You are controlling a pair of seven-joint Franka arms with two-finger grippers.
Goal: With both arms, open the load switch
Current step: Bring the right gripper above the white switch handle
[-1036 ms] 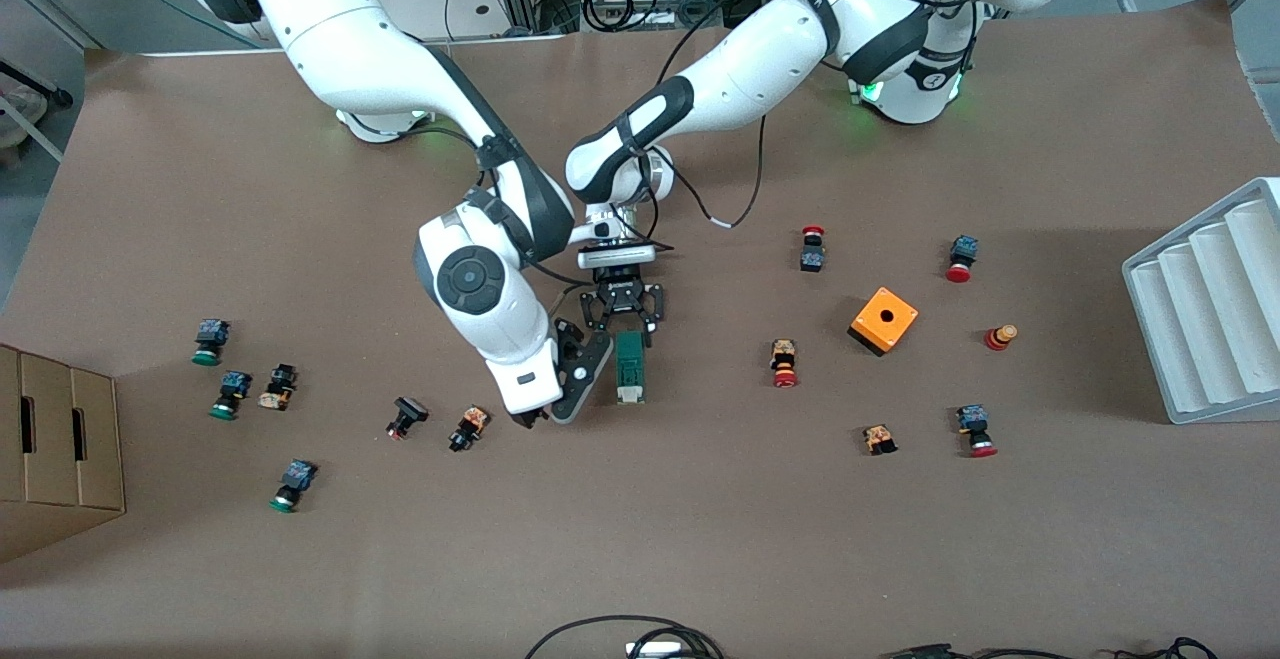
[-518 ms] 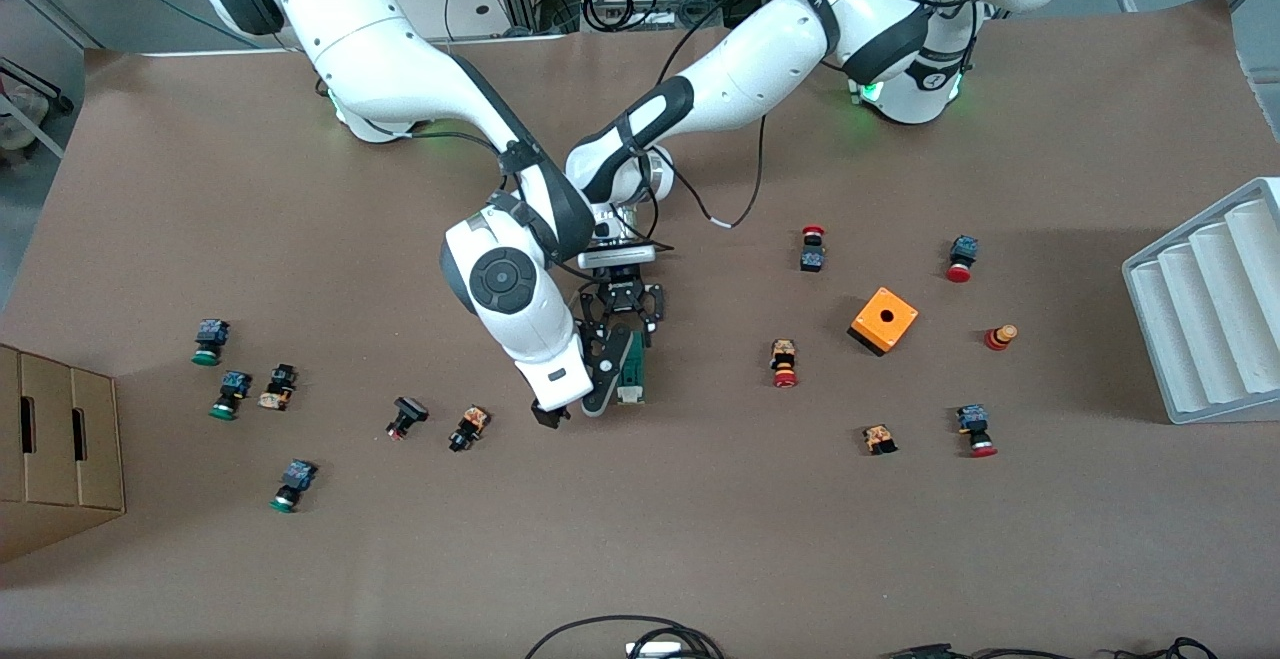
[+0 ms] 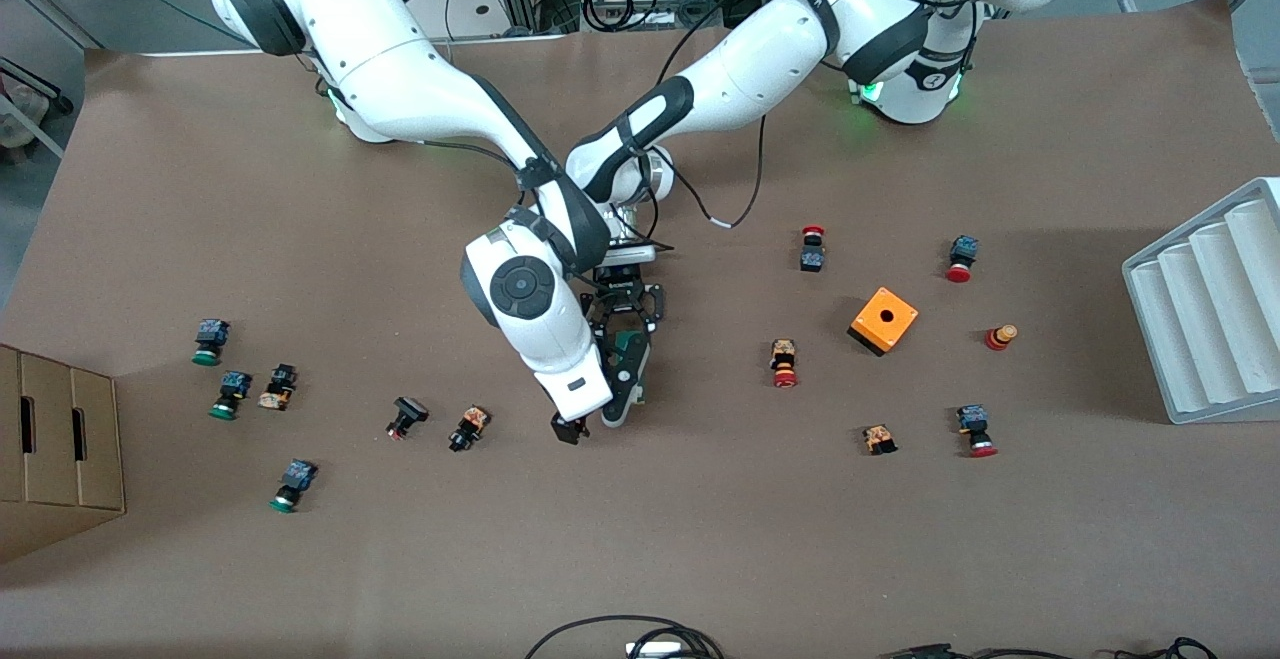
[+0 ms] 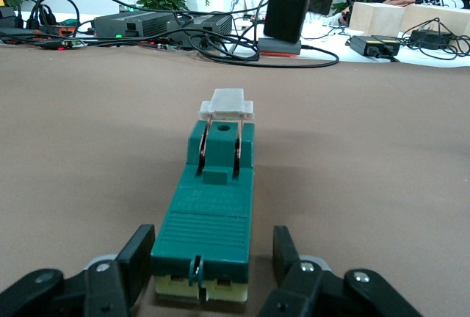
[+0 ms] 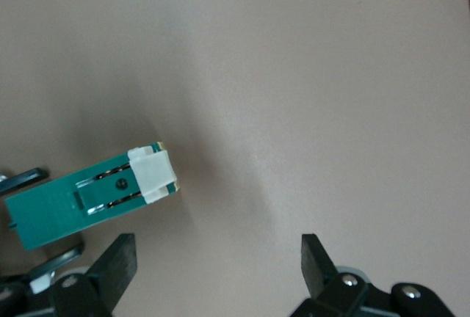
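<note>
Where grippers meet, one load switch (image 4: 208, 207)

Work surface: a table (image 3: 700, 539) covered in brown sheet. A green load switch (image 3: 631, 354) lies near its centre. An orange box (image 3: 884, 319) is seen at 3 o'clock of the switch, ringed by red-capped push buttons (image 3: 785, 363). Green-capped push buttons (image 3: 230, 394) are scattered at 9 o'clock. A cardboard box (image 3: 55, 449) is set at the 9 o'clock edge, a white ridged tray (image 3: 1215, 304) at the 3 o'clock edge.
</note>
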